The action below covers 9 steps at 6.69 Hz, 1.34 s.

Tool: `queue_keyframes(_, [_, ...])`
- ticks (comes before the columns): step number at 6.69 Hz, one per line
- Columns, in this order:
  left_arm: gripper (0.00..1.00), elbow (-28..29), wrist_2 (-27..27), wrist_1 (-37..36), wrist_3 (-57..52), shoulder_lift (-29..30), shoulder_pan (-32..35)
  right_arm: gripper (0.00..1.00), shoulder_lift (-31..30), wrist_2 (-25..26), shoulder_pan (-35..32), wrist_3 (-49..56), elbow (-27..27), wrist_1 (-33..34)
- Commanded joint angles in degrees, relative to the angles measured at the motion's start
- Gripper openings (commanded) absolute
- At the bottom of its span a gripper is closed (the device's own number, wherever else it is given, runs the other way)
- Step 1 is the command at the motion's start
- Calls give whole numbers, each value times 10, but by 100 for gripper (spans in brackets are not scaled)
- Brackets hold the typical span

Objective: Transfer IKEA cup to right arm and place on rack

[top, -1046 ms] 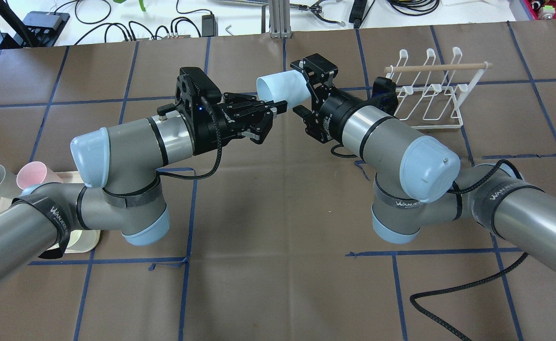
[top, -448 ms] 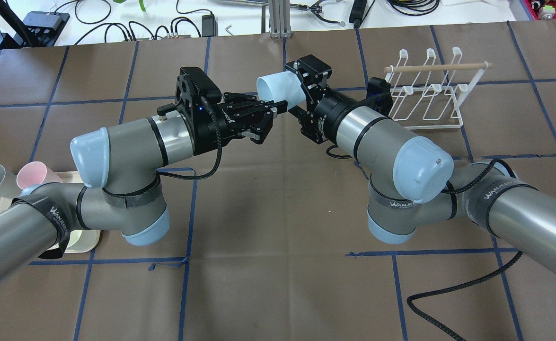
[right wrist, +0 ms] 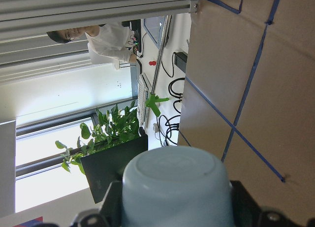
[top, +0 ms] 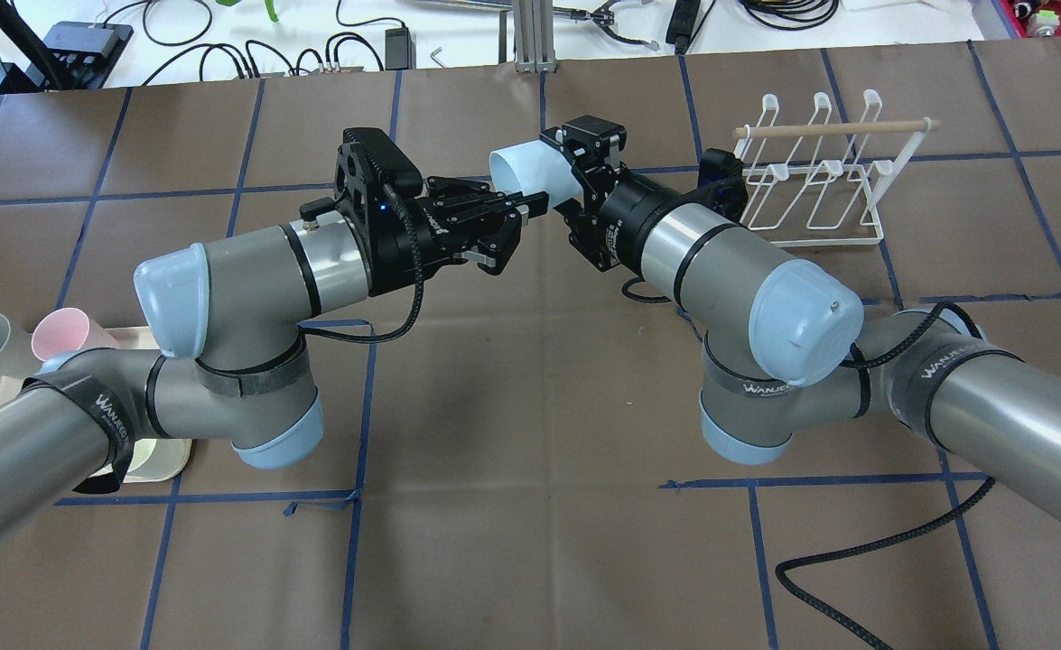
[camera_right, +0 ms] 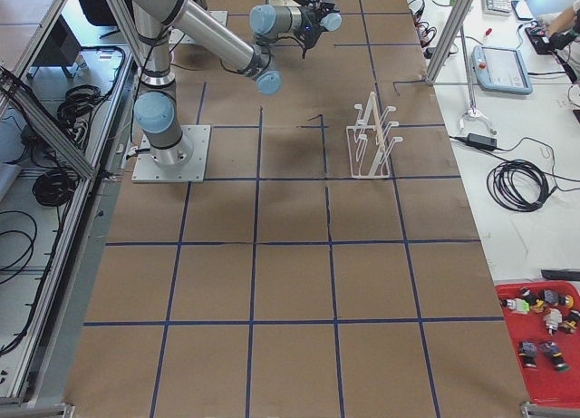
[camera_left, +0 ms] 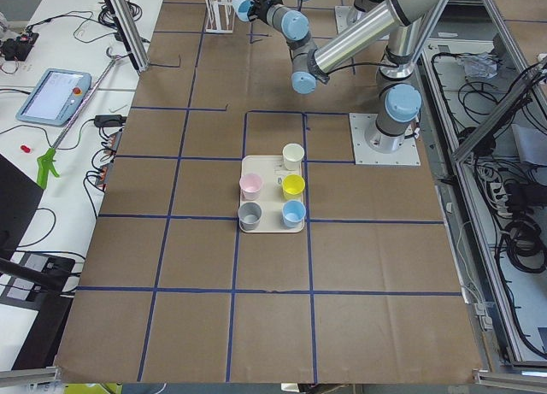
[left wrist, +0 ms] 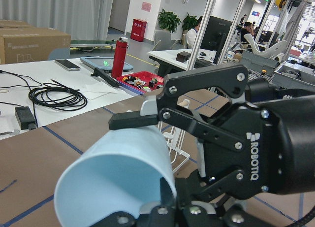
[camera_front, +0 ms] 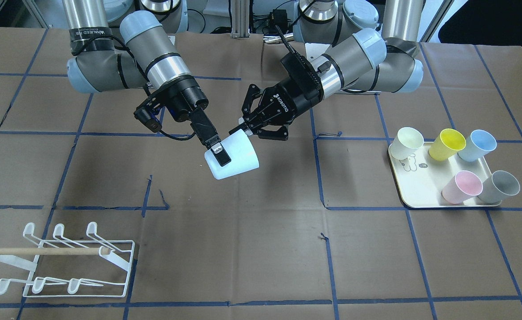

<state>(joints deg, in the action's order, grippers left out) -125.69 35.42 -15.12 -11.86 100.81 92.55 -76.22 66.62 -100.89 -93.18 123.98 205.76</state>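
A pale blue cup [top: 530, 170] hangs on its side in mid-air over the table's far middle; it also shows in the front view [camera_front: 236, 161]. My left gripper [top: 516, 212] is shut on the cup's rim. My right gripper [top: 562, 176] is open, with its jaws on either side of the cup's base end. One right finger [camera_front: 220, 156] lies along the cup's wall; the other is on its other side. The right wrist view shows the cup's base [right wrist: 176, 187] between the fingers. The white wire rack [top: 819, 185] with its wooden dowel stands on the table behind the right arm.
A cream tray [camera_front: 420, 195] holding several coloured cups sits on the left arm's side of the table. A black cable [top: 855, 560] loops on the table under the right arm. Blue tape lines cross the brown table cover.
The right gripper has slid further along the cup toward the left gripper and its wrist has turned a little. The left arm and the cup have stayed still.
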Motion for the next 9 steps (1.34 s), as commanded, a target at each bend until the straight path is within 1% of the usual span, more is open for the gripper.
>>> queue_keyframes(1, [12, 1, 3, 0, 0, -1, 0, 43, -1, -2, 0, -1, -1, 0])
queue_keyframes(3, [62, 3, 6, -3, 15, 0, -2, 39, -3, -3, 1, -1, -1, -4])
queue_keyframes(4, [93, 6, 8, -13, 51, 2, -3, 38, -2, -3, 1, -2, -4, -4])
queue_keyframes(5, [98, 6, 10, -24, 55, 2, -6, 34, -3, -3, 1, -2, -12, -15])
queue_keyframes(6, [99, 2, 12, -33, 54, -2, -11, 33, -3, -3, 1, -2, -13, -16])
queue_keyframes(7, [99, 1, 37, -43, 56, -3, -29, 30, -2, -3, 1, -1, -14, -16])
queue_keyframes(8, [99, -9, 33, -43, 56, -10, -65, 25, -1, -3, 1, 0, -15, -16])
queue_keyframes(9, [99, -20, 31, -58, 56, -11, -96, 24, 3, 3, 2, 3, -16, -13])
